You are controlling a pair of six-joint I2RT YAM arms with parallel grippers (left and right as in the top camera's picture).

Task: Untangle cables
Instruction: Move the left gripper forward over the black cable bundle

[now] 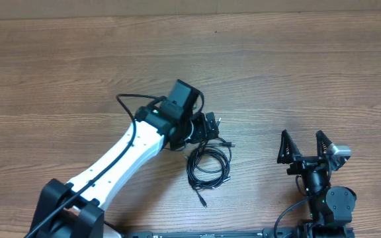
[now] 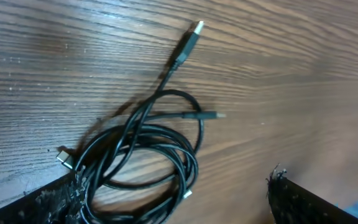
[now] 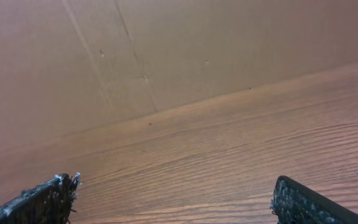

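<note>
The cables (image 1: 209, 165) are thin black cords looped together in one loose coil near the middle of the wooden table. In the left wrist view the cables (image 2: 143, 155) show four plug ends: one far out (image 2: 196, 28), one to the right (image 2: 211, 116), one by the left finger (image 2: 63, 158), one at the coil's near right side. My left gripper (image 1: 209, 129) hangs over the coil's far edge. It is open (image 2: 173, 208), with part of the coil lying on the table below the jaws. My right gripper (image 1: 303, 140) stands open, well to the right of the cables, with only bare wood between its fingers (image 3: 176, 208).
The left arm (image 1: 131, 149) stretches from the near left edge toward the table's middle. A brown cardboard wall (image 3: 166, 50) rises beyond the table's far edge in the right wrist view.
</note>
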